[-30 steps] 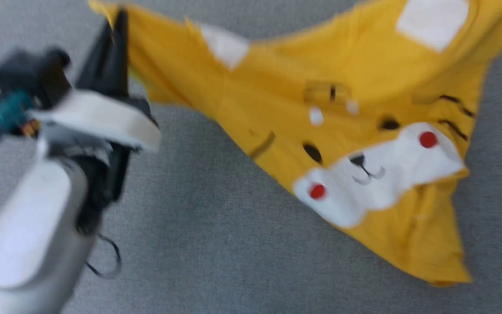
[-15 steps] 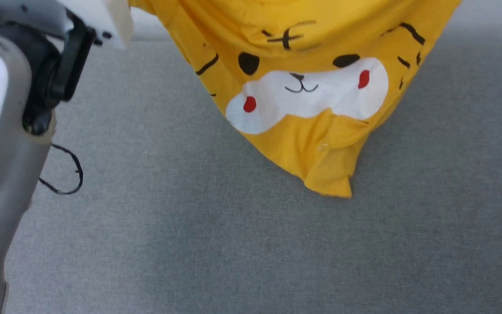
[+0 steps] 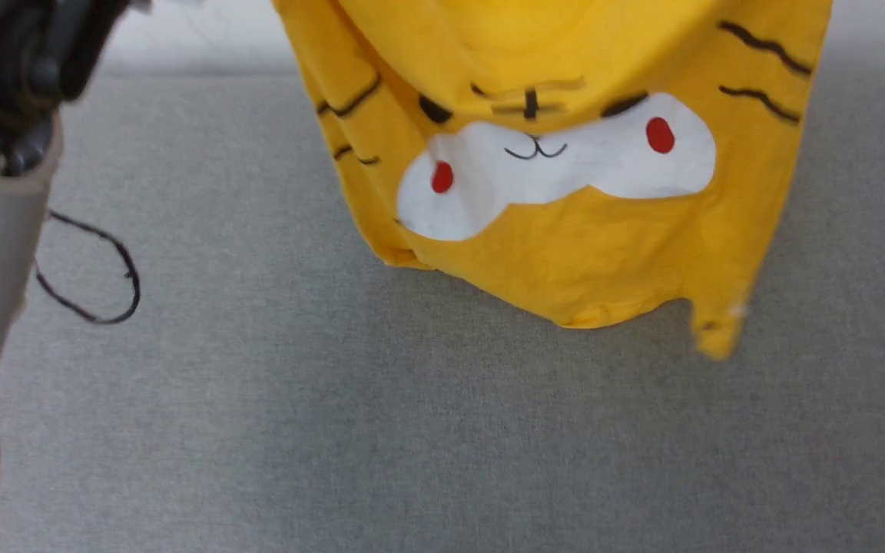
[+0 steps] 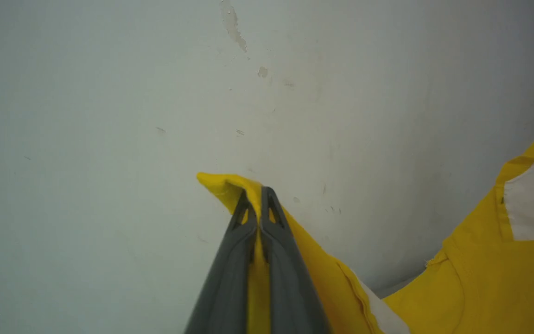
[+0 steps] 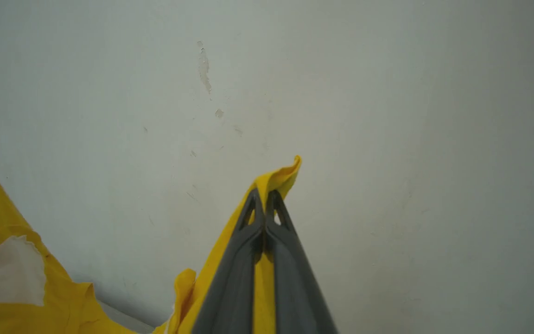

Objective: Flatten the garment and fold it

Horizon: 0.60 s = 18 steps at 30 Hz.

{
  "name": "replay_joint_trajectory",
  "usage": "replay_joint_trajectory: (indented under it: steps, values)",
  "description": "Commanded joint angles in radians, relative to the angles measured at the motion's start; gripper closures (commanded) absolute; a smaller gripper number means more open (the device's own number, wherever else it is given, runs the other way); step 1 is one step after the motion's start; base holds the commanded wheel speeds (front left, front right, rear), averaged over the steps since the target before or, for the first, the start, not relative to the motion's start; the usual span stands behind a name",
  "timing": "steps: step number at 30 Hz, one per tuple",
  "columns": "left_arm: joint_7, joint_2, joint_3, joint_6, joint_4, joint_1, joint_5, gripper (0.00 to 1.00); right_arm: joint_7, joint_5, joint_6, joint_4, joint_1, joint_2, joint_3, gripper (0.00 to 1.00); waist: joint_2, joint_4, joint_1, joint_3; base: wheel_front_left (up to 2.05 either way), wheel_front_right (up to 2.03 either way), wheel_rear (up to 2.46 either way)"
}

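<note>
Two hands are gripping the garment (image 3: 565, 261): the left hand (image 4: 258, 195) and the right hand (image 5: 263, 197) are each pinching a yellow edge. It is hanging over the grey desk (image 3: 335, 430), showing the tiger face, white muzzle, red cheek dots and a wrinkled hem.

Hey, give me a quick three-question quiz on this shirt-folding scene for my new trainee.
1. True or false: the T-shirt lies spread flat on the grey surface.
2. The left gripper and right gripper are: A, open and empty; B, shut on the T-shirt's cloth; C, shut on a cable.
3. What colour are the cheek dots on the printed face?
Key: 1 false; 2 B; 3 red.
</note>
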Motion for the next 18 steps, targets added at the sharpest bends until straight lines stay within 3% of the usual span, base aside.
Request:
replay_joint_trajectory:
  steps: [1,5,9,18]
  values:
    - [0.001,0.001,0.006,0.006,0.003,-0.033,0.004,1.0,0.009,-0.008,-0.001,0.011,-0.037,0.006,-0.001,1.0,0.0,-0.025,0.0,0.087,0.0,0.0,0.0]
    - [-0.046,-0.009,0.015,0.022,0.052,-0.169,0.077,1.0,0.02,-0.063,-0.001,0.084,-0.187,0.005,-0.002,1.0,0.0,-0.028,0.0,0.23,0.0,0.0,0.0]
    - [-0.192,-0.045,0.047,0.038,0.146,-0.336,0.145,1.0,-0.055,-0.142,-0.001,0.185,-0.369,0.015,-0.008,1.0,0.0,-0.034,0.0,0.357,0.0,0.0,0.0]
    - [-0.453,-0.105,0.078,-0.003,0.342,-0.614,0.194,1.0,-0.187,-0.237,-0.001,0.401,-0.69,-0.003,-0.004,1.0,0.0,-0.017,0.0,0.548,0.0,0.0,0.0]
